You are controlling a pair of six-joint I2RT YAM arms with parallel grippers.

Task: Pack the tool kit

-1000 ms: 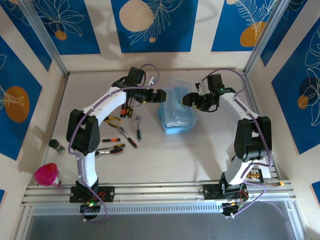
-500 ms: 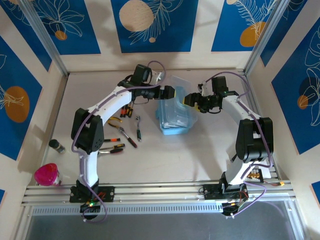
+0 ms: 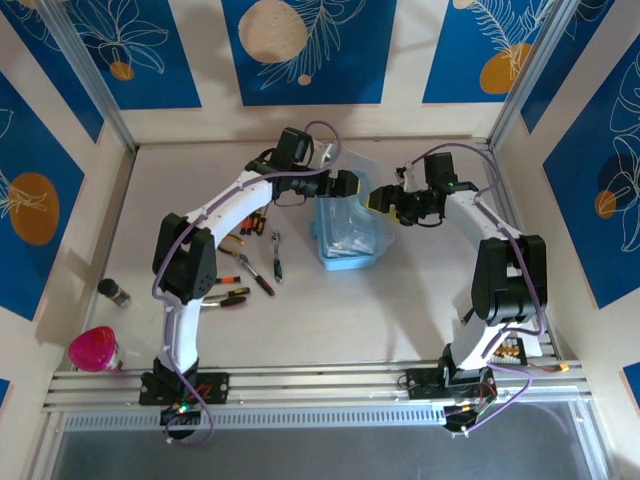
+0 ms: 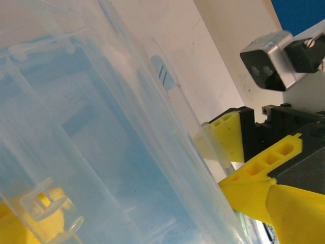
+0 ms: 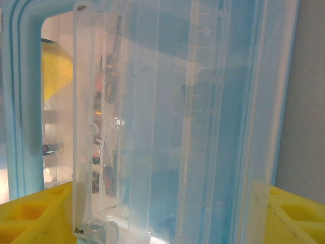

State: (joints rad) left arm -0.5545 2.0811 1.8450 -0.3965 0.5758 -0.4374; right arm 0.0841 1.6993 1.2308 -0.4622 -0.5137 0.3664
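From where I stand, the light-blue tool kit case (image 3: pixel 350 240) sits just right of the table's (image 3: pixel 330 320) middle, its clear lid tipped up at the far end. The left gripper (image 3: pixel 355 185) is at that lid from the upper left, jaws spread wide with nothing clamped. The right gripper (image 3: pixel 384 199) meets the case from the upper right. Its yellow fingers (image 5: pixel 33 216) flank the plastic, though I cannot tell if they pinch it. Loose tools (image 3: pixel 250 265) lie left of the case.
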